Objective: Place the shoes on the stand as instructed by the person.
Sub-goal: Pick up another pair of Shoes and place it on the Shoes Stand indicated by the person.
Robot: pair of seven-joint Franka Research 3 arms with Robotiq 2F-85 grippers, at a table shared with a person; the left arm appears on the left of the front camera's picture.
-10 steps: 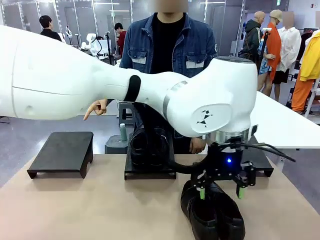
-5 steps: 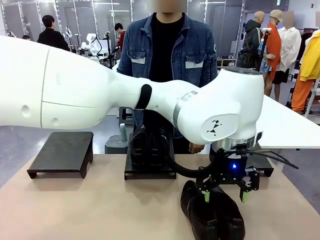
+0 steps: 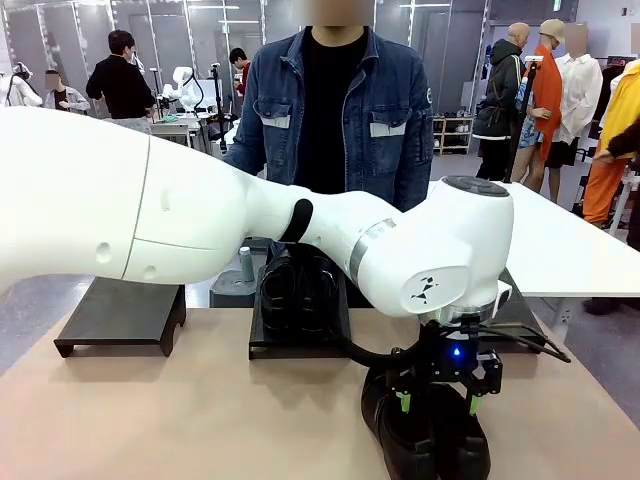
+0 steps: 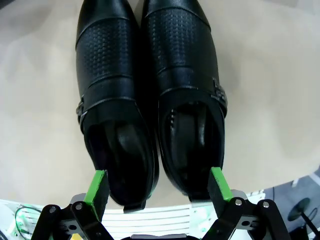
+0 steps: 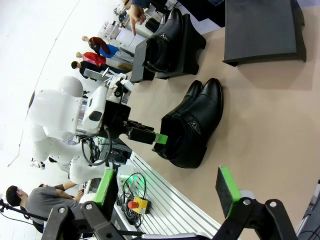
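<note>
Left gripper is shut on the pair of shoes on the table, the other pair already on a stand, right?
No: the left gripper is open, not shut. The left wrist view shows its green pads spread either side of the heels of the pair of shoes on the table. The other pair is on a stand.

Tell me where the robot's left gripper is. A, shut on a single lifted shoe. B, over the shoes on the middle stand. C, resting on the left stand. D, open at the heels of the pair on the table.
D: the left gripper is open, its green pads on either side of the heel ends of the pair of shoes standing on the table.
</note>
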